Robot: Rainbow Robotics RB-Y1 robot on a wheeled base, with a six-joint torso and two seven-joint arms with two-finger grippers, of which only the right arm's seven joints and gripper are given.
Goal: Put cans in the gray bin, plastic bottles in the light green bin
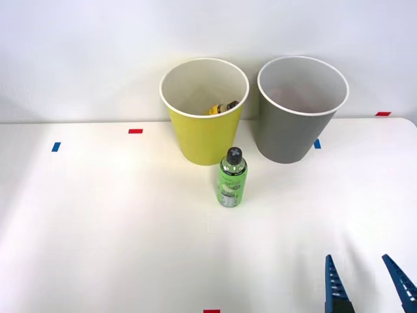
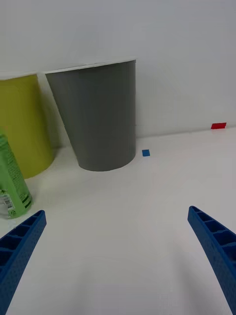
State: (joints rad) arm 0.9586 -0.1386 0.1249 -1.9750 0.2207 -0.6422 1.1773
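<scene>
Right gripper hovers at the counter's near right corner, jaws wide and empty. Risk: that tall green bottle stands upright mid-counter, just before the light green bin; a glancing approach could topple it. Clear green plastic, black cap, green label.

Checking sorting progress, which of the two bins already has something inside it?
The light green bin: a yellow bottle shows inside its rim. The gray bin beside it looks empty.
</scene>
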